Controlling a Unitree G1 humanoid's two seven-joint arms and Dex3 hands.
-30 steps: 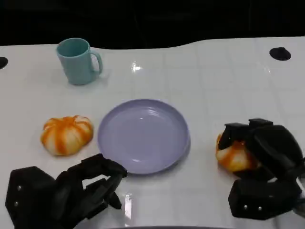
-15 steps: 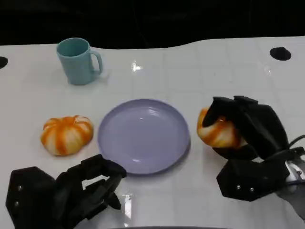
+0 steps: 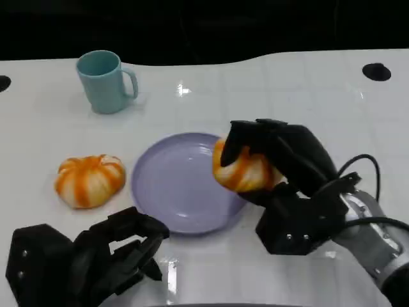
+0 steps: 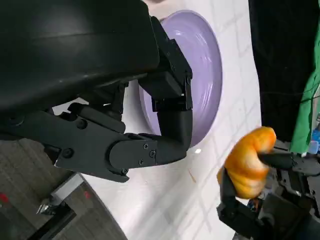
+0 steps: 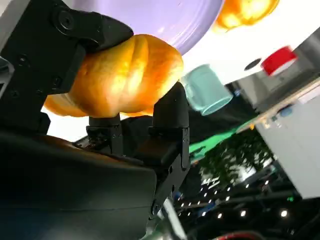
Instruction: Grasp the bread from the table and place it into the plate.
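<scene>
Overhead, glossy white table (image 3: 294,96); dark room beyond far edge.

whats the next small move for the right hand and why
Probably lower and release. The right robot hand holds the bread above the right rim of the plate, so a slight shift toward the bare centre, then opening the fingers, should land it inside.

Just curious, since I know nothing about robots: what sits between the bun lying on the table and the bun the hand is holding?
The purple plate lies between the loose bun and the bun held by the right hand, as the head view shows.
</scene>
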